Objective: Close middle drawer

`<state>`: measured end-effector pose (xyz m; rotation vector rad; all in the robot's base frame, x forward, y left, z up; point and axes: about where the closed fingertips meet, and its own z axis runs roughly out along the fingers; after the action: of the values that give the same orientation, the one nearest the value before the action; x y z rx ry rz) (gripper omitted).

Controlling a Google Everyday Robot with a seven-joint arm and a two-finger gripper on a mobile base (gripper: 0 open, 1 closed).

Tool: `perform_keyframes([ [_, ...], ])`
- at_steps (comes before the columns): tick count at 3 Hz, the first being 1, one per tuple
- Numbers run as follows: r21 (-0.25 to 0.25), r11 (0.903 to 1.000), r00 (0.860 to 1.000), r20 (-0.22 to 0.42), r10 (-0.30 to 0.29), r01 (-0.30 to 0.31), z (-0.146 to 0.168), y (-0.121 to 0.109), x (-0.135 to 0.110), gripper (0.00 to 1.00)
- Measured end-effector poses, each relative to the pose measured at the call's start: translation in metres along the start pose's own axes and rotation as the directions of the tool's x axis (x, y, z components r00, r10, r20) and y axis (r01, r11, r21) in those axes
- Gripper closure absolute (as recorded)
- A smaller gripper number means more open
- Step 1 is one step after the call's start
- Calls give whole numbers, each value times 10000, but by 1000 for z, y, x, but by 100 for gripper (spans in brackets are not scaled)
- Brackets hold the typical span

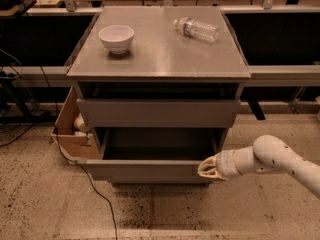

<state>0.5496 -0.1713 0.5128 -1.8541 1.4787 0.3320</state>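
Observation:
The middle drawer (150,171) is pulled far out of the grey cabinet (160,69), and its dark inside is open to view. Its plain flat front faces me. The taller drawer front (159,112) above it sits slightly out. My gripper (204,168) is at the right end of the middle drawer's front, level with it and pointing left. Its fingers are together and hold nothing. I cannot tell whether it touches the front. The lowest drawer is hidden under the open one.
A white bowl (116,37) and a clear plastic bottle (196,29), lying on its side, rest on the cabinet top. A cardboard box (70,129) stands against the cabinet's left side. A black cable (95,194) runs over the speckled floor.

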Motion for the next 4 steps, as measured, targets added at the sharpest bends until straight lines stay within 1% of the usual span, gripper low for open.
perform_keyframes([
  [1,65,10000,10000,45,48,-48,2,0,1,100],
  [2,1026,9914,9943,765,742,-819,28,2,13,100],
  [3,2184,9591,9747,1709,1442,-1802,71,9,36,100],
  [4,2750,9377,9639,2163,1550,-2125,92,8,49,100],
])
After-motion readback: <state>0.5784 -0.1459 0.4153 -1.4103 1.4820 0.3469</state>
